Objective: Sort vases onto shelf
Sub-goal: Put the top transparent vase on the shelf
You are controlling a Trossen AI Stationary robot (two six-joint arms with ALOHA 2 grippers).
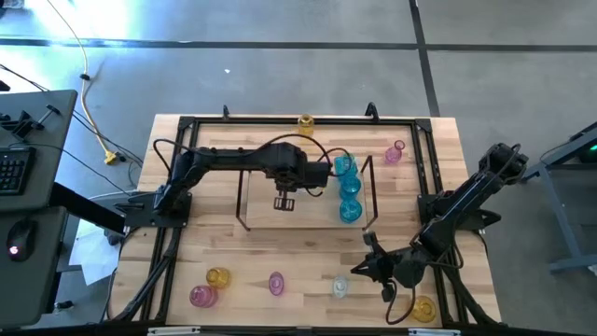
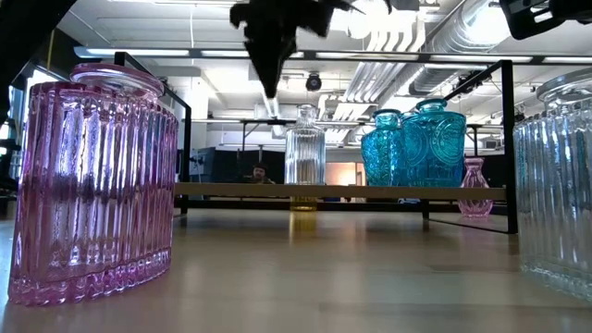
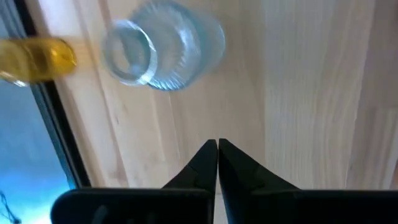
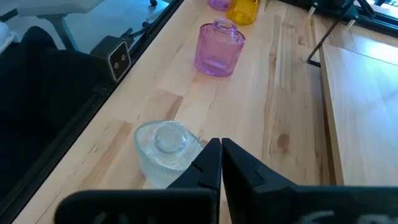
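Note:
The shelf (image 1: pixel 312 213) is a light-wood board with wire end frames, mid-table. Three cyan-blue vases (image 1: pixel 349 189) stand in a row at its right end, and a clear vase (image 2: pixel 303 143) stands farther left on it. My left gripper (image 1: pixel 284 203) hangs shut above the board (image 3: pixel 298 93), with that clear vase (image 3: pixel 161 43) ahead of it. My right gripper (image 1: pixel 359 270) is shut near the table's near edge, beside another clear vase (image 4: pixel 165 152). Loose vases stand on the tabletop: pink (image 1: pixel 276 283), pink (image 1: pixel 201 297), yellow (image 1: pixel 217 277), yellow (image 1: pixel 424 308), pink (image 1: pixel 395 152), yellow (image 1: pixel 305 121). My right gripper's shut fingers (image 4: pixel 208 163) show right against the side of the clear vase's shoulder (image 4: pixel 186 149), which stands upright on the table. They do not touch it but hover above it.
A black frame (image 1: pixel 280 122) runs round the tabletop and both arm bases. The shelf's wire uprights (image 1: pixel 369 191) rise at its short ends. Bare wood lies between the shelf and the near row of vases. A desk with a keyboard (image 1: pixel 14 168) stands off the table's left.

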